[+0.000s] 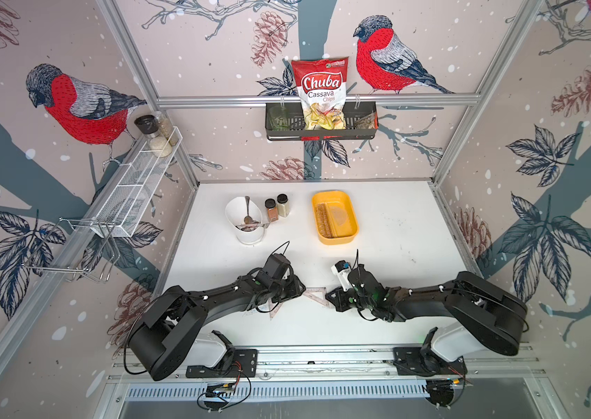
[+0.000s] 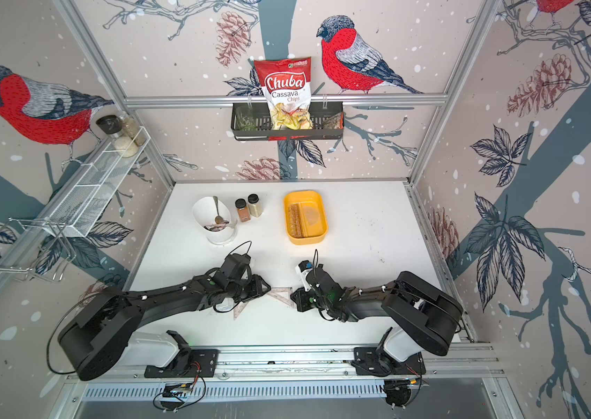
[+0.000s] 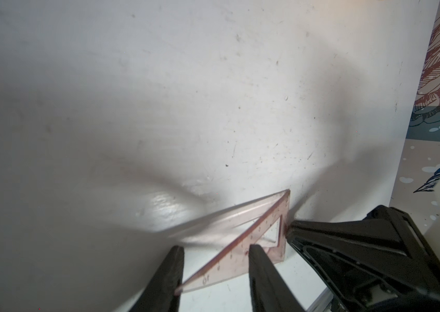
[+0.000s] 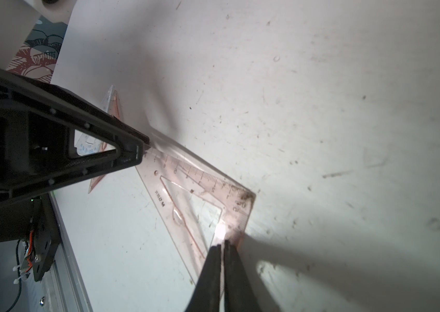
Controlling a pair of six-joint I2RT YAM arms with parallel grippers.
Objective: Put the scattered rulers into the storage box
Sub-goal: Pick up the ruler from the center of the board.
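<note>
The two arms are meeting nose to nose at the front middle of the white surface (image 1: 395, 254), with a pink set square (image 1: 314, 293) (image 2: 281, 293) lying between them. The left claw (image 1: 301, 288) (image 3: 214, 248) is standing spread, its two fingers (image 3: 170, 272) straddling the narrow end of the pink set square (image 3: 229, 259). One finger is touching the sharp corner, but whether they are gripping the plastic I cannot tell. The right claw (image 1: 330, 295) (image 4: 222, 243) is pressed together, its tips resting at the short edge of that piece (image 4: 202, 178), and its wrist view is showing the sheet's edge caught between the fingers. A second set square (image 1: 275, 308) (image 4: 113, 105) is lying just beside it, partly under the left claw (image 4: 140, 151). The yellow box (image 1: 337, 240) (image 2: 306, 239) is sitting well apart from the claws, toward the back of the surface and right of centre. It is holding a straight ruler (image 1: 323, 219) along one side and a protractor (image 1: 341, 216) next to it. A white bowl (image 1: 246, 232) with a spoon and two spice jars (image 1: 275, 208) are standing to the left of the box.
</note>
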